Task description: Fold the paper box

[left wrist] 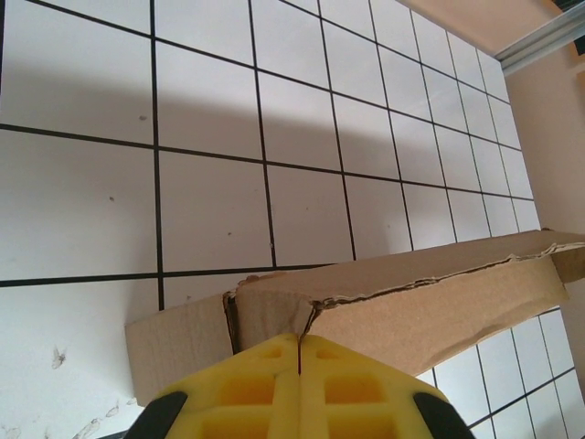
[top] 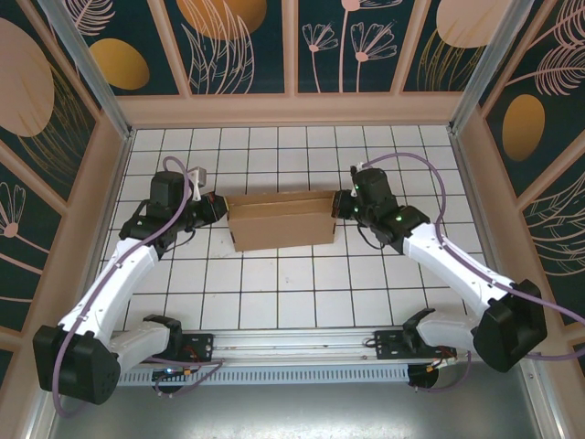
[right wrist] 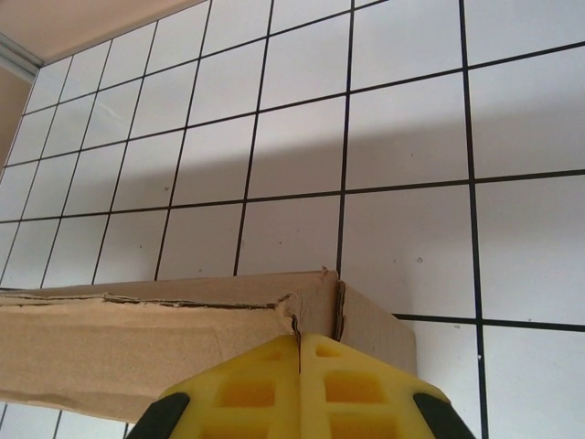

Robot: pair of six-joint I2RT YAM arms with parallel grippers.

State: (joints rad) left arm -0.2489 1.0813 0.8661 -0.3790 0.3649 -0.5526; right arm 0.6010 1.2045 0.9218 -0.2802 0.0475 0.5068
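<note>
The paper box [top: 281, 219] is a brown cardboard shape folded up into a long open tray, lying across the middle of the tiled table. My left gripper [top: 219, 208] is at its left end and my right gripper [top: 340, 206] at its right end. In the left wrist view the yellow fingertips [left wrist: 299, 337] are shut, tips against the box [left wrist: 430, 311] at a folded corner. The right wrist view shows the same: the gripper [right wrist: 300, 337] is shut, tips touching the corner of the box [right wrist: 137, 343]. No cardboard shows between either pair of fingers.
White tiled table [top: 292, 293] with dark patterned walls on three sides [top: 292, 110]. The arm bases and a rail [top: 292, 346] run along the near edge. Open tiles lie in front of and behind the box.
</note>
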